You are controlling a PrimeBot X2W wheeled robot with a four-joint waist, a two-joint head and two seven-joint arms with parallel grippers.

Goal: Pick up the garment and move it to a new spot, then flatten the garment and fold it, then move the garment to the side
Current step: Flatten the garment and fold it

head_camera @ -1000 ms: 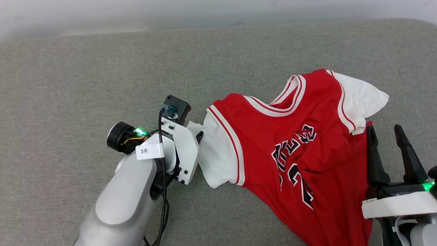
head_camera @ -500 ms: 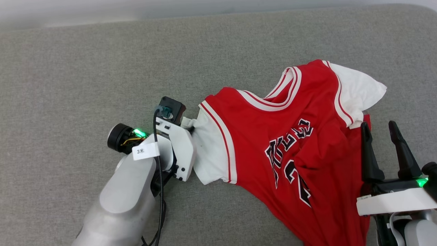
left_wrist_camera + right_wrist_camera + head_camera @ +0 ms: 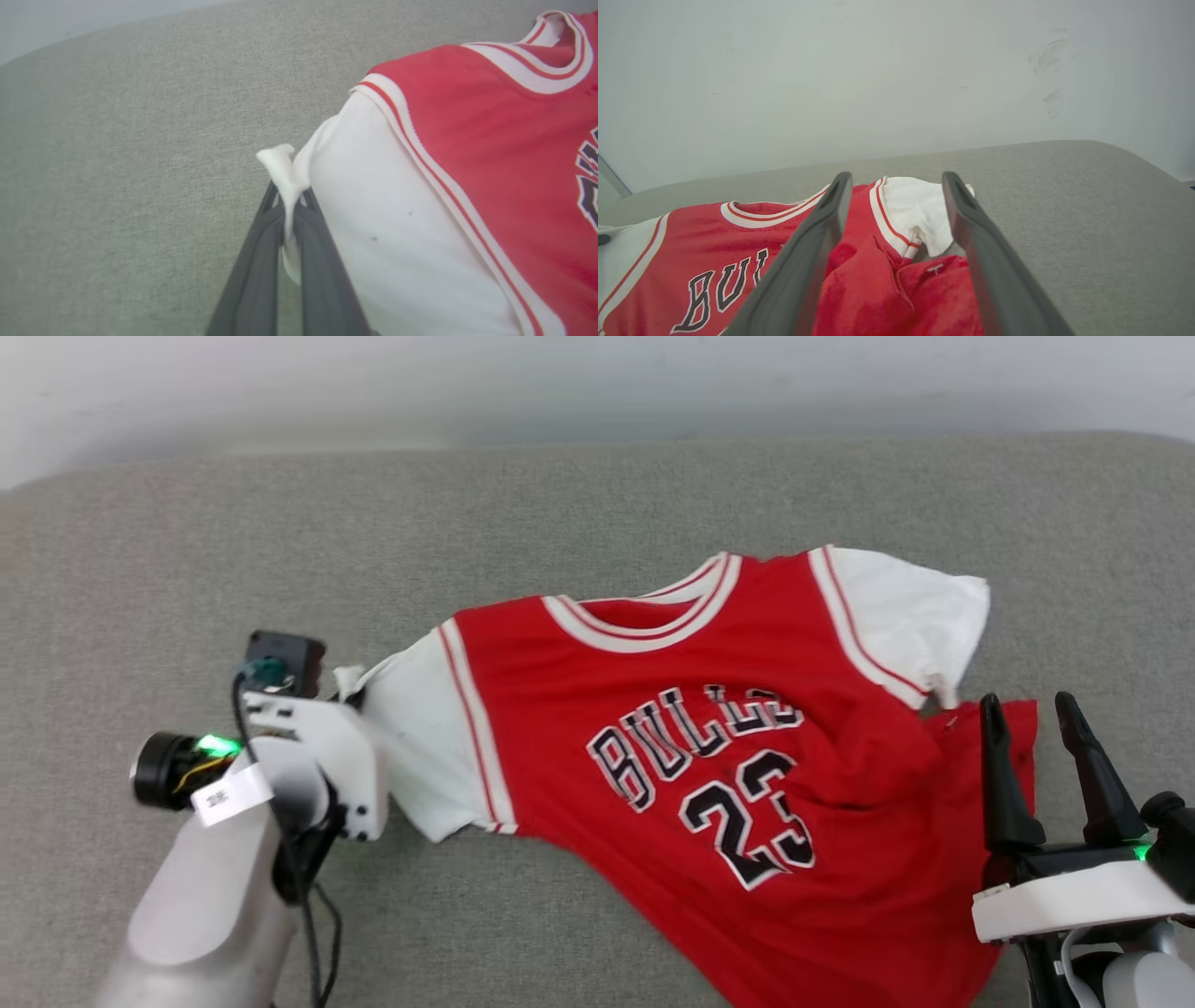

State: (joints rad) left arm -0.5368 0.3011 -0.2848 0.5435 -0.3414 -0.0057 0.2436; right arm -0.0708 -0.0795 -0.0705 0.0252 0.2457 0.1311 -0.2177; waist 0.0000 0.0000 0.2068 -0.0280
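The garment [image 3: 709, 728] is a red jersey with white sleeves, lying printed face up on the grey cushion, collar away from me. Black lettering and the number 23 show across its chest. My left gripper [image 3: 290, 205] is shut on the edge of the garment's left white sleeve [image 3: 411, 747], pulling it taut to the left; its white wrist housing [image 3: 322, 761] covers the fingers in the head view. My right gripper [image 3: 1027, 714] stands open at the garment's right edge, over bunched red cloth [image 3: 896, 289] below the right sleeve [image 3: 920, 210], with nothing pinched between its fingers.
The grey upholstered surface [image 3: 280, 551] spreads wide to the left and behind the garment. A pale wall [image 3: 896, 70] rises beyond its far edge. The cushion's rounded corner [image 3: 1134, 158] lies at the far right.
My left gripper has dragged the sleeve far to the left, spreading the jersey wider and flatter. The lettering and number now read plainly. The head camera has also shifted.
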